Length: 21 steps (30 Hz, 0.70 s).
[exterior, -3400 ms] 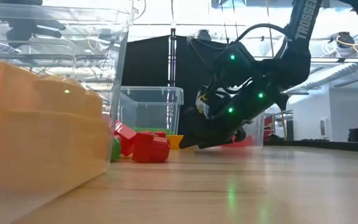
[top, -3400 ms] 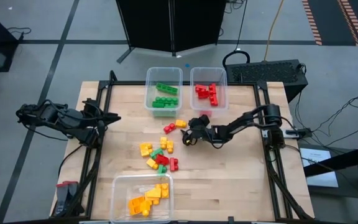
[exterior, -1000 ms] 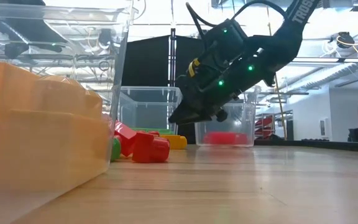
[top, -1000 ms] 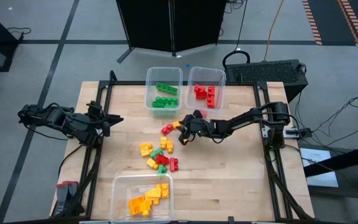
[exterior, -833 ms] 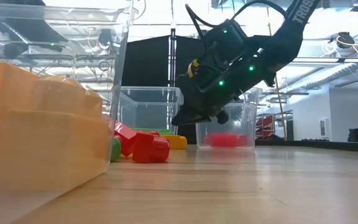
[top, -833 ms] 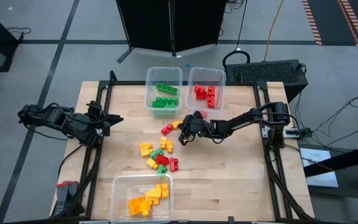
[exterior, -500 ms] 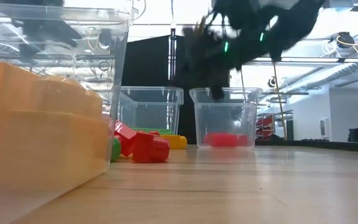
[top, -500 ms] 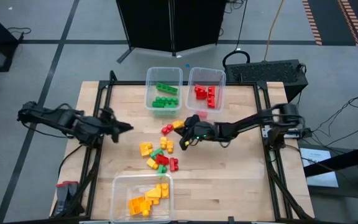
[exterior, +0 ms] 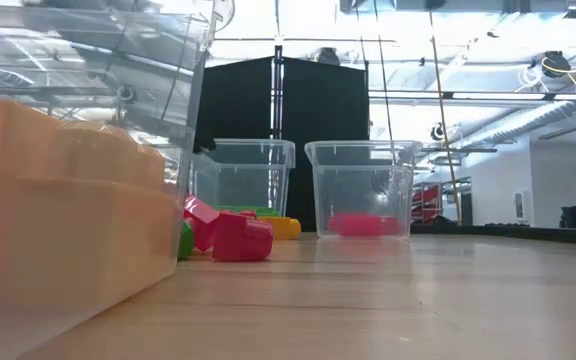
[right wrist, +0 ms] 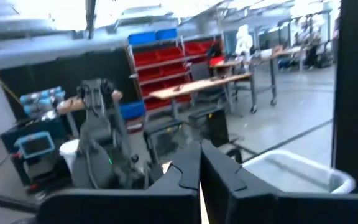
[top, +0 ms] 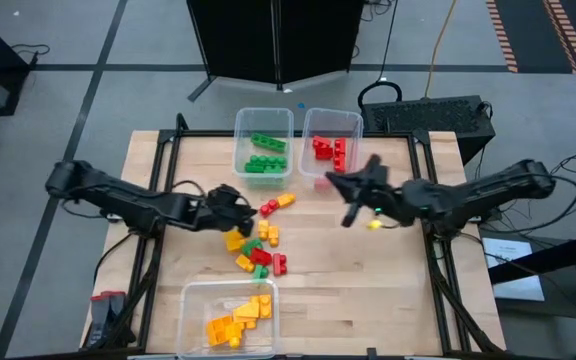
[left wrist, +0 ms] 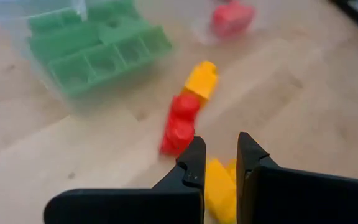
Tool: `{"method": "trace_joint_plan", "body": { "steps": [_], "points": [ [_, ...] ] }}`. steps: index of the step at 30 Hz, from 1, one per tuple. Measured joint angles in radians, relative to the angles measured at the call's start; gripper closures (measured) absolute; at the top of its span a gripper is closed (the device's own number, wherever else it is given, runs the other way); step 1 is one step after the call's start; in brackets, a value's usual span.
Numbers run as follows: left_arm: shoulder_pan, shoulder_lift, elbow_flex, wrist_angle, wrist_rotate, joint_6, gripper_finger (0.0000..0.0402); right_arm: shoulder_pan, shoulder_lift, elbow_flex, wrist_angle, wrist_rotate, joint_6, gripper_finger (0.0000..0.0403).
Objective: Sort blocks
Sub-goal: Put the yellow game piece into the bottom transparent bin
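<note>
Nowhere any readable writing on blocks or tubs.

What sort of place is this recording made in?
Probably a robotics lab or workshop: a framed wooden table on a taped concrete floor, with red parts bins and workbenches behind.

Left arm stretches across the surface, its claw near the centre. Right arm reaches in from the opposite side, claw raised (fingers pressed together, gripping nothing).
</note>
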Motion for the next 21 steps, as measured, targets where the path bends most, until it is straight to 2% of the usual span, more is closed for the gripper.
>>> {"method": "trace_joint_plan", "body": {
  "steps": [6,11,18,21],
  "points": [
    [0.076,0.224,0.126,0.001,-0.059,0.034,0.0401,0.096,-0.073,0.000,-0.019,0.093,-0.068,0.0403],
    [0.119,0.386,0.193,0.005,-0.080,-0.019,0.0401,0.139,-0.060,0.000,-0.021,0.094,-0.067,0.0403],
    [0.128,0.502,0.232,0.112,-0.175,-0.076,0.0401,0.178,-0.043,0.000,-0.017,0.093,-0.065,0.0403],
    [0.129,0.548,0.257,0.133,-0.184,-0.072,0.0401,0.190,-0.043,0.000,-0.017,0.093,-0.061,0.0403]
  ]
}}
